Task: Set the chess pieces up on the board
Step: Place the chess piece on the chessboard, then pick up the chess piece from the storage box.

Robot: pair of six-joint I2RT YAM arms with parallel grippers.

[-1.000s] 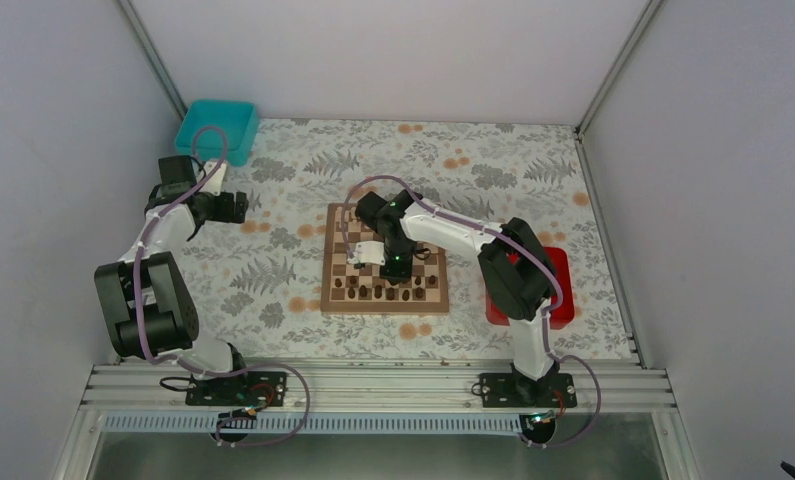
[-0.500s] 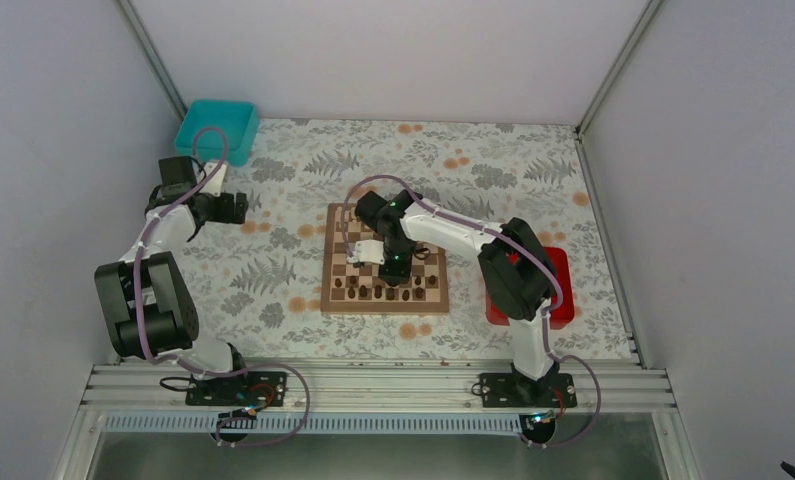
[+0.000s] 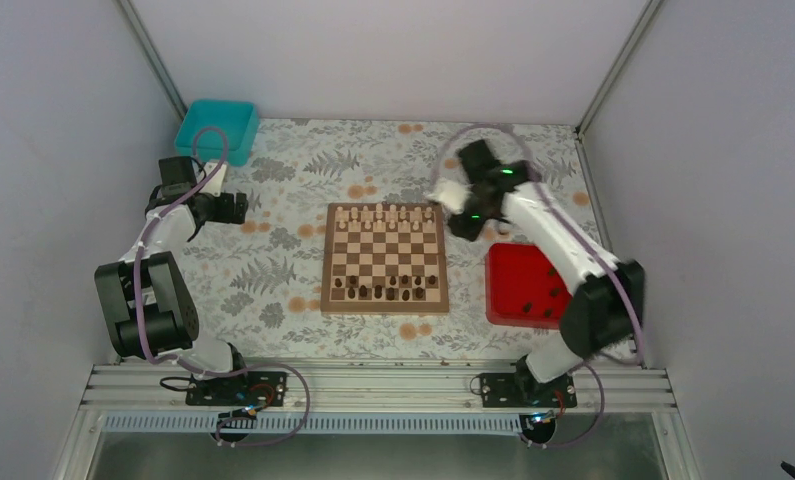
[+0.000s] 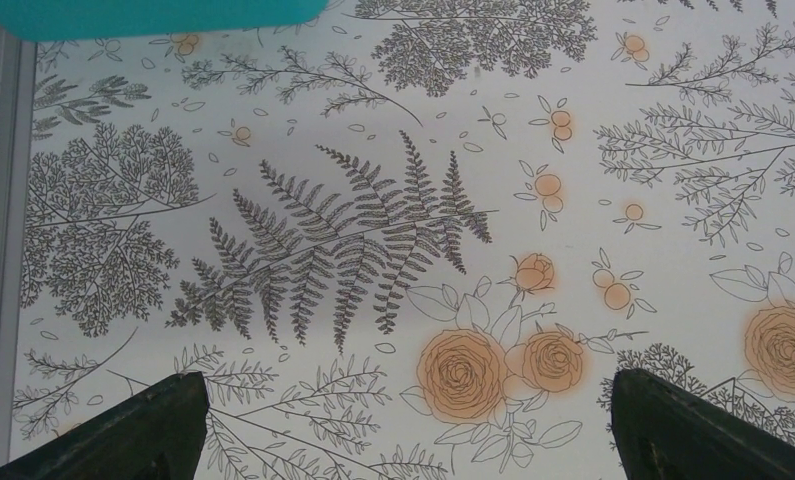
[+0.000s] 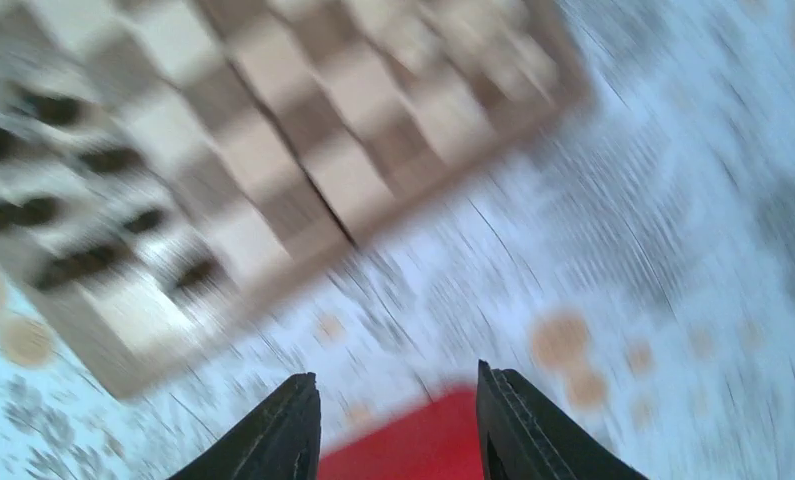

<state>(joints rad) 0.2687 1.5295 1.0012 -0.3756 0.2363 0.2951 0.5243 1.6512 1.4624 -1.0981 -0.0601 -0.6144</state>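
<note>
The board (image 3: 383, 250) lies mid-table. Several dark chess pieces (image 3: 385, 291) stand on its two near rows, and pale pieces line the far row. More dark pieces (image 3: 554, 293) lie in the red tray (image 3: 508, 270) to its right. My right gripper (image 3: 463, 226) hovers off the board's far right corner, above the cloth by the tray's far edge. In the blurred right wrist view it (image 5: 398, 390) is open and empty, with the board (image 5: 303, 150), smeared dark pieces (image 5: 83, 262) and the tray (image 5: 413, 440) below. My left gripper (image 3: 236, 208) is open over bare cloth (image 4: 410, 400).
A teal bin (image 3: 216, 128) sits at the back left corner, its edge (image 4: 163, 15) showing in the left wrist view. The flowered cloth covers the table. Grey walls and metal posts close in the sides and back.
The right arm has swung from over the board's near rows to the far right, beside the red tray, and its jaws have opened. The left arm has not moved.
</note>
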